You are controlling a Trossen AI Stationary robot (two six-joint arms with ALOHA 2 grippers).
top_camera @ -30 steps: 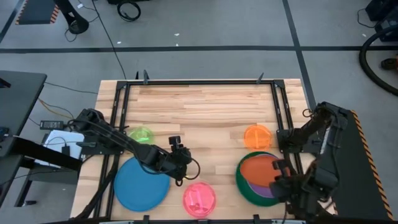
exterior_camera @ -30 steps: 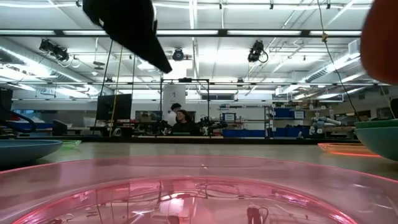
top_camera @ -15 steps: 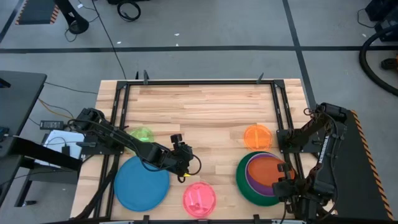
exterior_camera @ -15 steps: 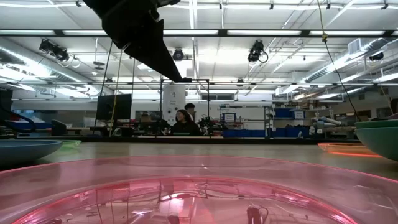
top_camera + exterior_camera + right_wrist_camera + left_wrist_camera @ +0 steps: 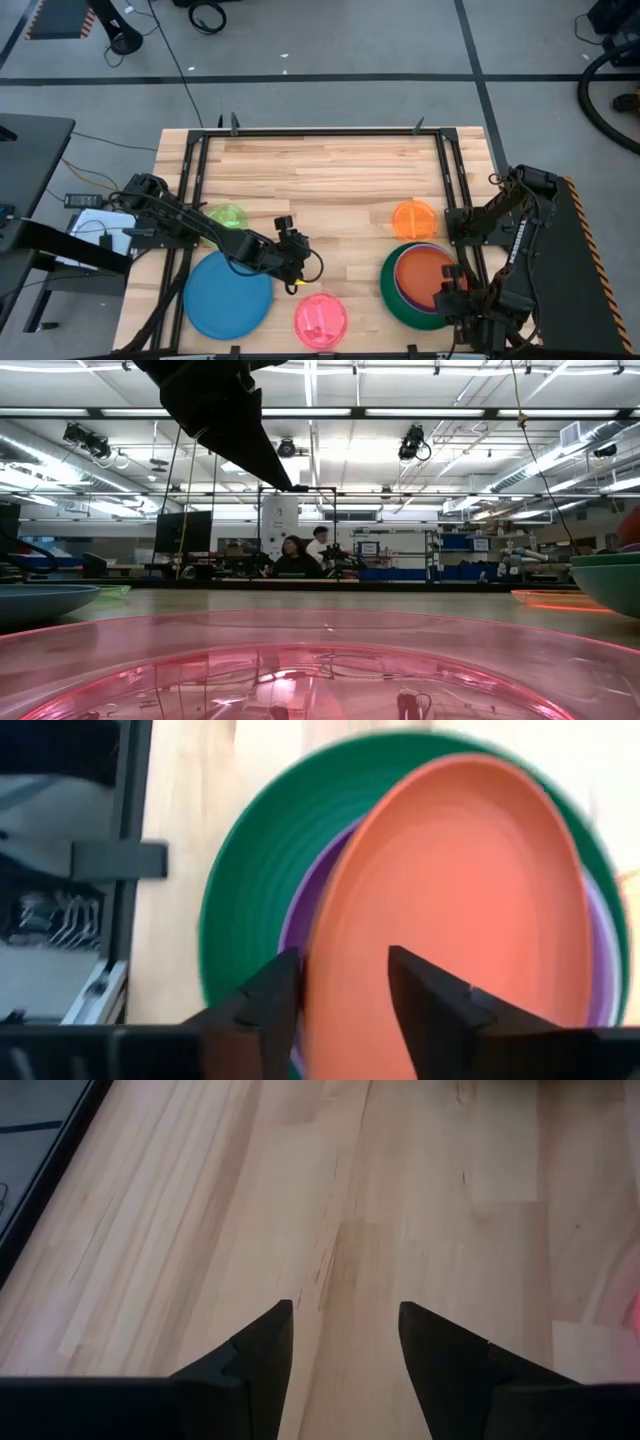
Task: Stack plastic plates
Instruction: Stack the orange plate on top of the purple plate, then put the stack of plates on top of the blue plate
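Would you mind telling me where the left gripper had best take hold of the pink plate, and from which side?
Probably by its raised rim on the edge facing the left gripper, coming down from above. The pink plate lies flat and shallow on the table, clear of the blue plate, so only the rim offers the open fingers a purchase.

My left arm reached in from nine o'clock toward the table's centre, its left gripper (image 5: 297, 272) with fingers (image 5: 262, 1342) parted, pointing down. My right arm folded at four o'clock, right gripper (image 5: 345, 990) spread apart.
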